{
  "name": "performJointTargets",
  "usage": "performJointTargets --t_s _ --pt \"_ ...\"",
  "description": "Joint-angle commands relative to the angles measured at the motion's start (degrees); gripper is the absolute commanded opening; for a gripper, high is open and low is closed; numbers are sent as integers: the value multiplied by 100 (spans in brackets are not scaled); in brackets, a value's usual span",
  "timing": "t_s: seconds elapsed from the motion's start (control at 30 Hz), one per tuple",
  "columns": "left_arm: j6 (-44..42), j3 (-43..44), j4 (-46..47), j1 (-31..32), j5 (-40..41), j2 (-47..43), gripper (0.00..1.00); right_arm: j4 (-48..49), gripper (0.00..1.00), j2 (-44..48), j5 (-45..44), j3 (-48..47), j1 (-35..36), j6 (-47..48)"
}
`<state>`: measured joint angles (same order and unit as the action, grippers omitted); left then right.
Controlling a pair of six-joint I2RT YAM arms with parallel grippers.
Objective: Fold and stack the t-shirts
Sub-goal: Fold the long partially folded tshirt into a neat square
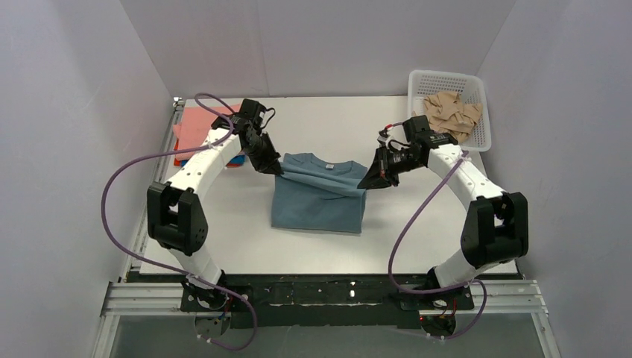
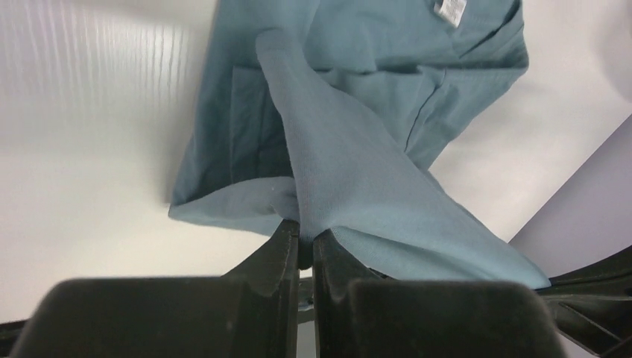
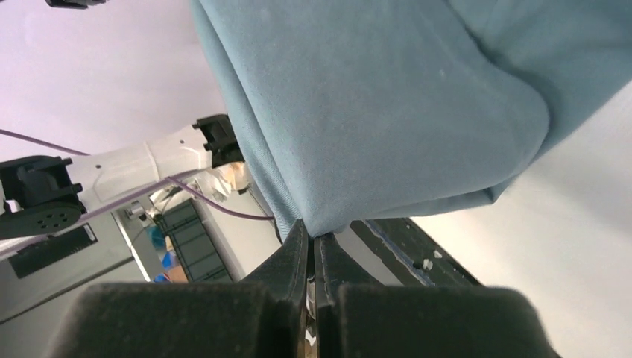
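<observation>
The grey-blue t-shirt (image 1: 317, 198) lies mid-table with its collar at the far side. My left gripper (image 1: 277, 170) is shut on the shirt's cloth at its left edge and holds it lifted; in the left wrist view the cloth (image 2: 350, 171) rises from the jaws (image 2: 305, 239). My right gripper (image 1: 367, 183) is shut on the cloth at the right edge; it shows in the right wrist view (image 3: 311, 235) with the shirt (image 3: 387, 104) hanging from it. A taut fold runs between both grippers across the shirt. A stack of salmon-pink, orange-red and blue shirts (image 1: 200, 128) lies at the far left.
A white plastic basket (image 1: 477, 112) with tan cloth pieces (image 1: 449, 113) stands at the far right. White walls enclose the table (image 1: 328, 246) on three sides. The metal rail (image 1: 328, 298) with both arm bases runs along the near edge.
</observation>
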<state>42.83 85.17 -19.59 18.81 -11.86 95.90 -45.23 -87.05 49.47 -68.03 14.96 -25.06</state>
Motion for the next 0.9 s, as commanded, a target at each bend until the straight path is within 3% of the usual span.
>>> performJointTargets --t_s 0.0,0.23,0.57,0.67,0.7,0.73,0.77,0.87 --pt "-266 688 -349 -238 403 511 0 202 1 -473 372 -497 -353 156" --pt "-400 1593 -462 -302 364 1667 0 516 1 -1543 384 -1050 -608 65" --pt "-514 2692 -688 -316 563 3064 3 416 1 -2869 -311 -2042 -806 -25" --pt "-490 2787 -669 -315 490 3174 9 366 10 -3069 -614 -2225 -842 -83" --pt "-482 2801 -638 -311 464 3177 15 349 18 -3105 -692 -2282 -849 -102" --pt "-491 2824 -626 -316 446 3166 31 285 31 -3126 -792 -2342 -846 -76" --pt "-505 2863 -640 -316 433 3158 55 227 40 -3109 -917 -2392 -845 -74" --pt "-542 2932 -633 -314 374 3028 91 62 61 -2854 -1653 -2406 -853 -171"
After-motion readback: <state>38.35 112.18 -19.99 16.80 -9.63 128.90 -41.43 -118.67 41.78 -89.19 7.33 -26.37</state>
